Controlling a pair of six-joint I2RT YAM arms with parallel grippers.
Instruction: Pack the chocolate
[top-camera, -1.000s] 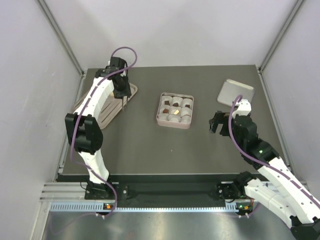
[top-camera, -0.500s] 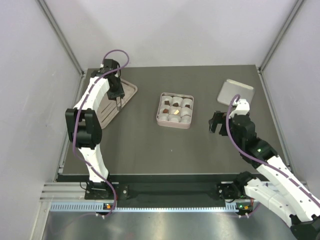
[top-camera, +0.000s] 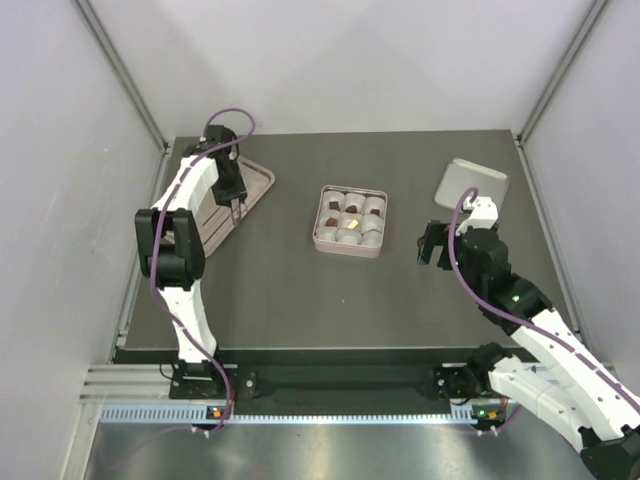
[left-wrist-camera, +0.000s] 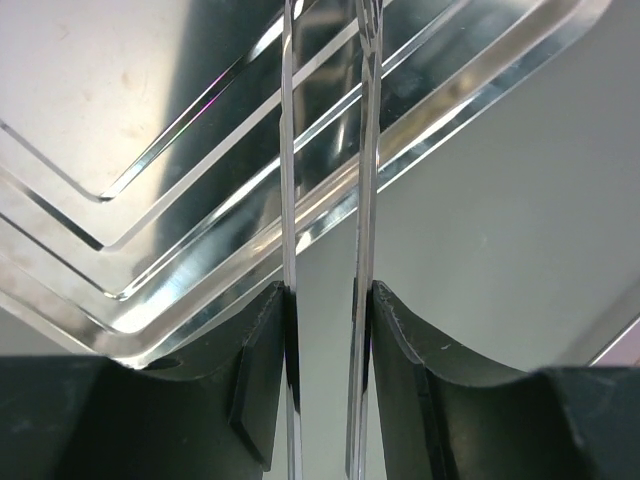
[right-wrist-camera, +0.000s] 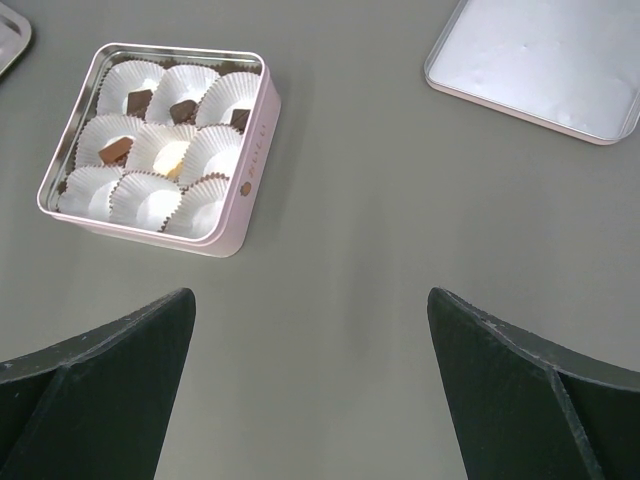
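Between the left fingers (left-wrist-camera: 272, 345), pressed onto tweezers (left-wrist-camera: 288, 200), thin blades reach out over the silver tray (left-wrist-camera: 150, 120); whether a loose piece lies there I cannot tell. Seen from above, the chocolate (right-wrist-camera: 116, 150) sits at three o'clock from them, in the paper cups (right-wrist-camera: 150, 200) of the pink tin (right-wrist-camera: 255, 140). Nearer it, the right fingers (right-wrist-camera: 140, 350) hang spread and empty, tin at ten o'clock in their own view. Some pieces look oblong, with a long axis to line up.

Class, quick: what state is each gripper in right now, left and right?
Left gripper: closed on metal tweezers.
Right gripper: open, holding nothing.
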